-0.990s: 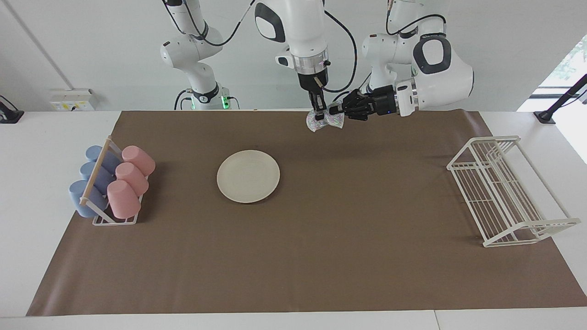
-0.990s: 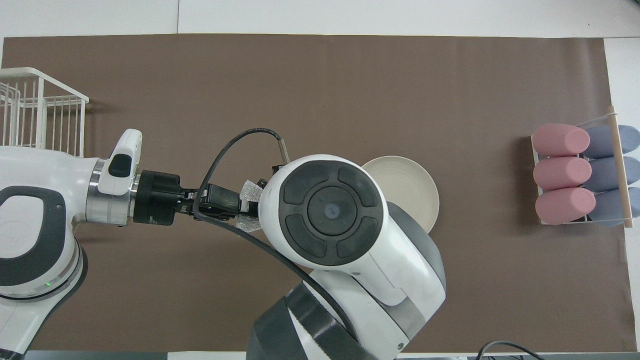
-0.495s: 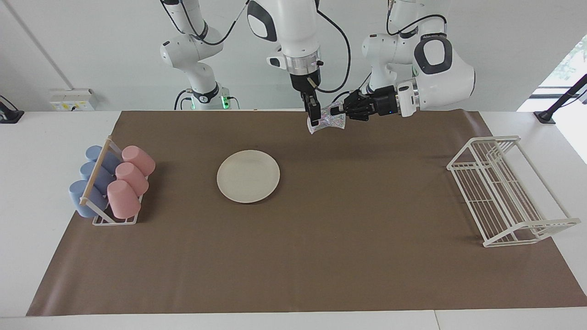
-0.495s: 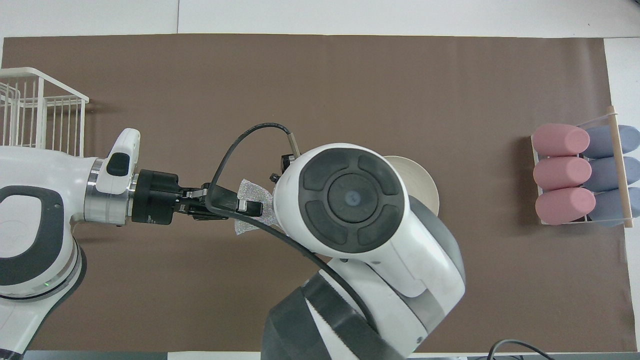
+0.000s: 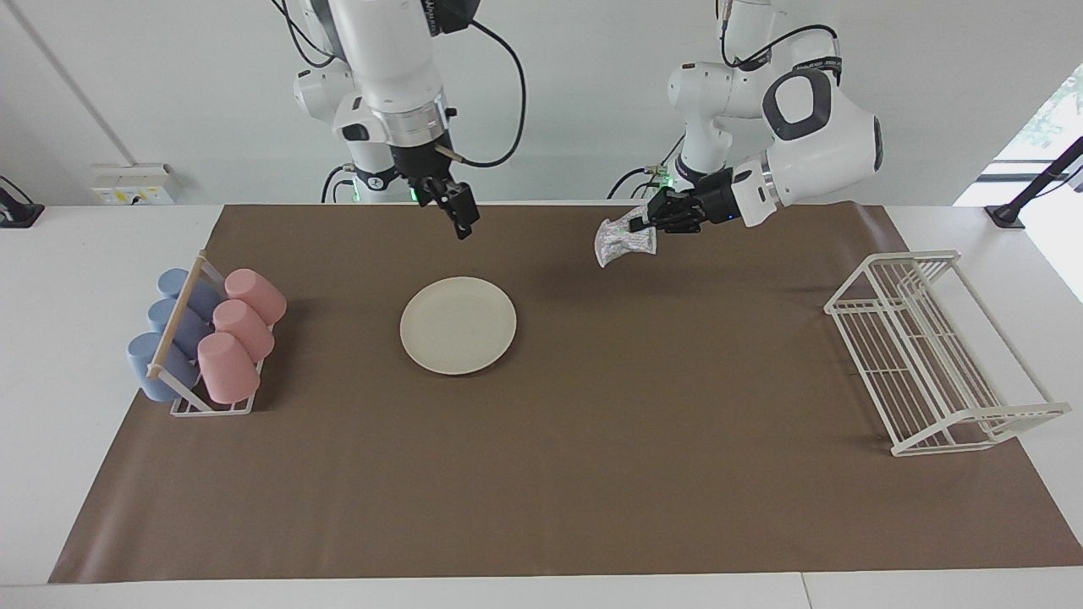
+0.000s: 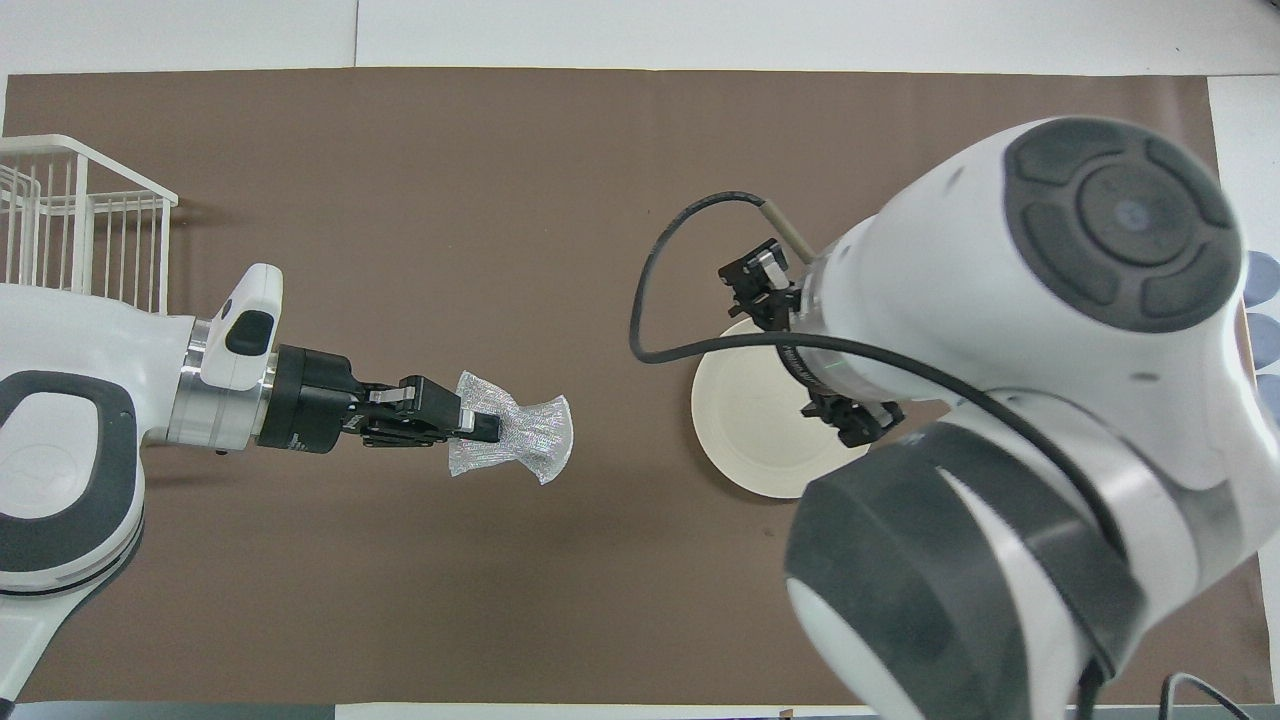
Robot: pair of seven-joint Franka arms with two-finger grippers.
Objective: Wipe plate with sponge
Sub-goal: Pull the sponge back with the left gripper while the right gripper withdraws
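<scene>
the table (image 5: 592, 474) carries the plate (image 5: 458, 325) flat toward the right arm's end, well apart from the sponge (image 5: 624, 241). the left claw (image 5: 640, 225) is clamped on the middle of the sponge, which hangs in the air over bare table. the right claw (image 5: 461, 222), open and empty, hangs above the table beside the plate. likely best: carry the sponge across and press it flat before wiping.

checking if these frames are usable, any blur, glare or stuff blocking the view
Facing view: even light, a bright blown-out window at one edge, soft shadows under the plate and the sponge in the left gripper; nothing blocked. Overhead view: the right arm's big, slightly soft-edged body hides part of the plate and most of the cups; the right gripper is visible there.
</scene>
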